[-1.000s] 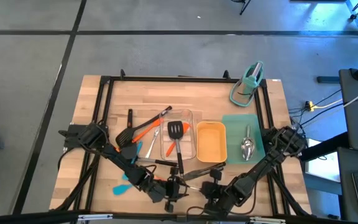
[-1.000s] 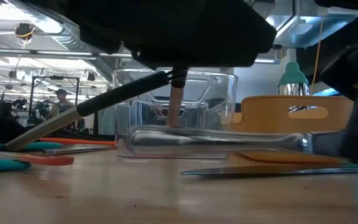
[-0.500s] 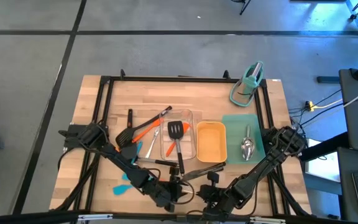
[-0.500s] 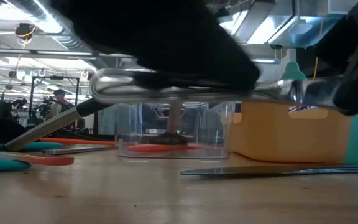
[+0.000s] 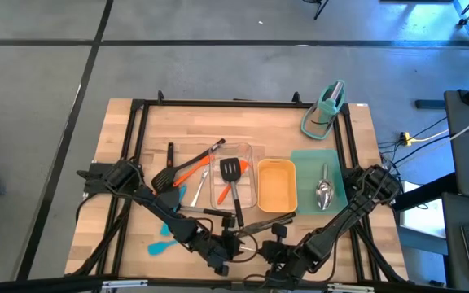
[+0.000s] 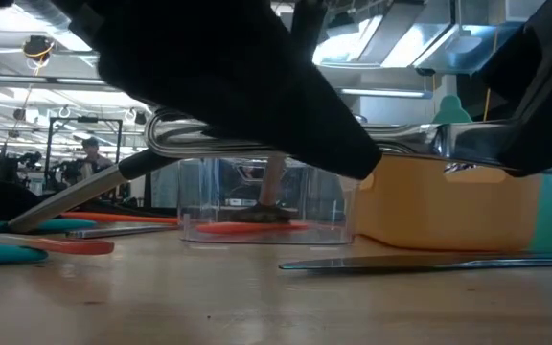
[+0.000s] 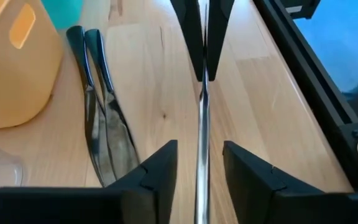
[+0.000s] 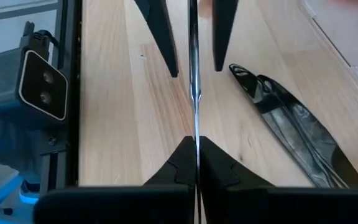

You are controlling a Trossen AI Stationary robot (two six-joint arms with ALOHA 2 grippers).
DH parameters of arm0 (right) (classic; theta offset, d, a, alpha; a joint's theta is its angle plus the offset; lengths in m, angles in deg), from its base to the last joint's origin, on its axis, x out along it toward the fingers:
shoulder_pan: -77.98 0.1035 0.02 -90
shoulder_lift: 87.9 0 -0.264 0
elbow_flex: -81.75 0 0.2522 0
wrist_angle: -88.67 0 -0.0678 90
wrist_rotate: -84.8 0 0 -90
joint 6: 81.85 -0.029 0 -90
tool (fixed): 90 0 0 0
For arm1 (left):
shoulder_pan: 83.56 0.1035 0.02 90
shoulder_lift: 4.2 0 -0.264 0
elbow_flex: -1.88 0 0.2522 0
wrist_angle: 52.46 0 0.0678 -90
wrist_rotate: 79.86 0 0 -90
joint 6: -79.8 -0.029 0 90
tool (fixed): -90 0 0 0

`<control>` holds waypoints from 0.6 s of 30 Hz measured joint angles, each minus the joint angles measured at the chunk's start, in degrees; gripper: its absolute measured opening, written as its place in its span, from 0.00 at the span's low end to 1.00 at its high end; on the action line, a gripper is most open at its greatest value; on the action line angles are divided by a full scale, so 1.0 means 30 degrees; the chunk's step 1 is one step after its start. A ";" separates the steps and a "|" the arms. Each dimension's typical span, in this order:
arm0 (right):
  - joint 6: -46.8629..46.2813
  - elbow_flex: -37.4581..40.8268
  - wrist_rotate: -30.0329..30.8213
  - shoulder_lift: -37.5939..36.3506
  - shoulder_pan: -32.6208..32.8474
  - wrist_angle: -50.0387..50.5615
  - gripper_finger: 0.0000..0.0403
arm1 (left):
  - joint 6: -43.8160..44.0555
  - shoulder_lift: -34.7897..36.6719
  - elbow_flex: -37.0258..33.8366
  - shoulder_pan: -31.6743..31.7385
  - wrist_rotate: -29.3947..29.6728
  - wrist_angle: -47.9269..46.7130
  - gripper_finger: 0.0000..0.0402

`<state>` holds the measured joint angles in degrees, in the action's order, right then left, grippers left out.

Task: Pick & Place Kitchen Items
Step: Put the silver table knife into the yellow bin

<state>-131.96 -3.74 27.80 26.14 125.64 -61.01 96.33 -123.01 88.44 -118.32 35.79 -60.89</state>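
Observation:
A shiny steel utensil (image 6: 175, 134) hangs level above the table's near edge, and its rounded end shows in the low view. In both wrist views it shows edge-on as a thin strip (image 7: 201, 124). My right gripper (image 8: 196, 155) is shut on it. My left gripper (image 7: 201, 155) faces the right one along the utensil. Its fingers (image 7: 163, 165) stand open on either side of the strip, and a gap shows on each side. In the high view the two grippers, left (image 5: 230, 247) and right (image 5: 265, 248), meet at the table's near edge. My right gripper pinches the steel utensil's thin strip (image 8: 196, 134) between its two fingers, which lie along it. The fingers slant down and point toward my left gripper. The utensil is lifted clear of the table and lies about level.
Two steel table knives lie on the table just beyond the grippers. Farther back are a clear tray (image 5: 251, 150) holding a black turner, a yellow tray (image 5: 276, 184), a steel spoon (image 5: 324, 191) on a teal mat and a teal stand (image 5: 324, 110). More utensils (image 5: 173, 175) lie at the left.
The steel utensil has risen with my right gripper from just above the table to about the height of the clear tray's top, and it has stayed level. My left gripper has tipped where it stands.

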 joint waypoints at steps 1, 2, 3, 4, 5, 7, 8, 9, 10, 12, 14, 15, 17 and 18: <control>0.0000 0.0000 0.0000 0.0000 -0.0002 0.0000 0.00 | 0.0083 0.0000 0.0000 0.0024 0.0029 0.0002 0.25; 0.0002 0.0000 0.0000 0.0000 -0.0002 0.0000 0.00 | 0.0103 0.0000 0.0000 0.0059 0.0018 -0.0006 0.20; 0.0008 0.0000 0.0001 0.0000 -0.0002 0.0001 0.00 | 0.0127 0.0000 0.0000 0.0104 -0.0082 -0.0046 0.15; 0.0029 0.0000 0.0018 -0.0007 -0.0002 0.0057 0.00 | 0.0172 0.0000 0.0000 0.0140 -0.0348 -0.0080 0.08; 0.0254 0.0000 -0.0059 -0.0007 -0.0016 0.0062 0.00 | 0.0181 0.0000 0.0000 0.0164 -0.0560 -0.0120 0.05; 0.0576 0.0000 -0.0174 -0.0007 -0.0002 0.0019 0.00 | 0.0243 0.0000 0.0000 0.0171 -0.0943 -0.0087 0.04; 0.0734 -0.0005 -0.0268 -0.0007 -0.0002 -0.0013 0.01 | 0.0333 0.0000 0.0000 0.0171 -0.1016 -0.0074 0.04; 0.0798 -0.0003 -0.0358 -0.0007 -0.0014 -0.0045 0.03 | 0.0411 0.0000 0.0000 0.0153 -0.0917 -0.0093 0.04; 0.0797 -0.0003 -0.0403 -0.0007 -0.0020 -0.0106 0.05 | 0.0527 0.0000 0.0000 0.0074 -0.0797 -0.0144 0.04; 0.0806 -0.0095 -0.0280 -0.0105 -0.0001 -0.0103 0.11 | 0.0797 0.0000 0.0000 -0.0104 -0.0739 -0.0369 0.04; 0.0920 -0.0504 0.0187 -0.0279 0.0034 0.0362 0.18 | 0.1293 -0.0007 0.0000 -0.0329 -0.0508 -0.0888 0.04; 0.1035 -0.0883 0.0494 -0.0352 0.0059 0.0881 0.22 | 0.1556 -0.0007 0.0000 -0.0456 -0.0277 -0.1215 0.04; 0.1452 -0.1934 0.1386 -0.0547 0.0136 0.2721 0.28 | 0.2167 -0.0007 0.0000 -0.0685 0.0151 -0.1923 0.04; 0.1614 -0.2661 0.1932 -0.0586 0.0151 0.3762 0.31 | 0.2457 -0.0007 -0.0007 -0.0797 0.0327 -0.2268 0.04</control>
<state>-127.12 -11.72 33.59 24.38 126.09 -49.72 103.70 -123.03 88.42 -120.71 36.77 -67.69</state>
